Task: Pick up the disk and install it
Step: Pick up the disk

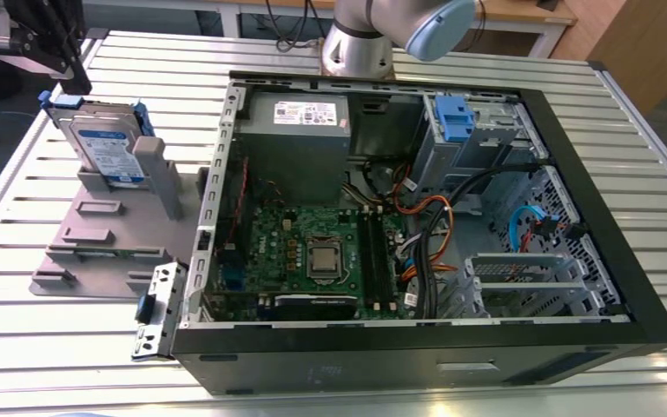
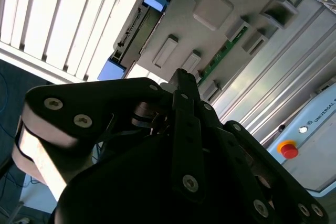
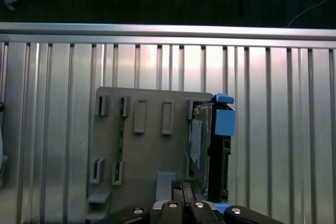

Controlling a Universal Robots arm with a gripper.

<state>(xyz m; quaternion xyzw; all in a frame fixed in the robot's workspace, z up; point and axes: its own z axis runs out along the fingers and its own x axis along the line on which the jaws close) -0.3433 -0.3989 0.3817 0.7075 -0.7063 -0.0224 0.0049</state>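
The disk (image 1: 102, 148) is a silver-grey hard drive with a blue-and-white label and a blue bracket. It stands on edge in a slot of a grey holder (image 1: 90, 234) at the exterior view's left. My black gripper (image 1: 75, 84) hangs just above the disk's far top corner and is apart from it. In the first wrist view the disk (image 3: 200, 140) lies beyond my gripper (image 3: 184, 187), whose fingertips are pressed together with nothing between them. In the second wrist view the shut gripper (image 2: 181, 77) points toward the holder (image 2: 210, 19) and the disk (image 2: 134, 30).
An open computer case (image 1: 611, 217) lies on the slatted metal table (image 1: 32, 365), with a drive bay and blue latch (image 1: 455, 113) at its far side. A small blue-and-silver cage (image 1: 154, 308) rests by the case's near corner. A red button (image 2: 289, 149) sits on the robot's teach pendant at the table's near side.
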